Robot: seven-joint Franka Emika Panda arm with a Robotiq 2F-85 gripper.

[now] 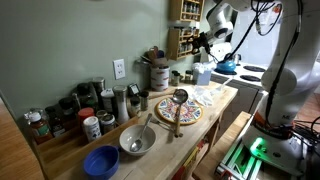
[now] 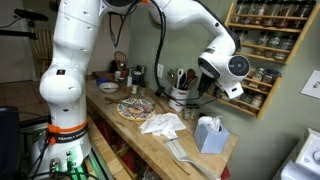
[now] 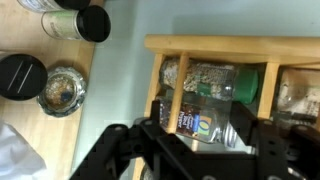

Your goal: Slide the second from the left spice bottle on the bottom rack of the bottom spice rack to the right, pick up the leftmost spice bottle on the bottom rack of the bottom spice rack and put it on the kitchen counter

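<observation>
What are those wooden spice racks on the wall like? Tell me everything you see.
The spice racks are light-brown wood, open-fronted, hung on the green wall above the counter. Their narrow shelves hold rows of small dark jars, upright. The robot's hand is at the lower one; contact cannot be told.

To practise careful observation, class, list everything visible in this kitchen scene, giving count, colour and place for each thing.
kitchen counter: one, pale wood, running the scene's length
spice racks: two, light wood, above the counter
rack jars: several, dark, on their shelves
loose jars: several, dark-lidded, counter end
blue bowl: one, blue, counter front
ceramic bowl: one, white, beside it
plate: one, patterned, mid-counter
ladle: one, wood-handled, across the plate
utensil crock: one, pale, near the racks
tissue box: one, blue, counter
kettle: one, blue, past the racks
robot arm: one, white, reaching to the lower rack
fingers: two, black, apart at a rack jar
</observation>
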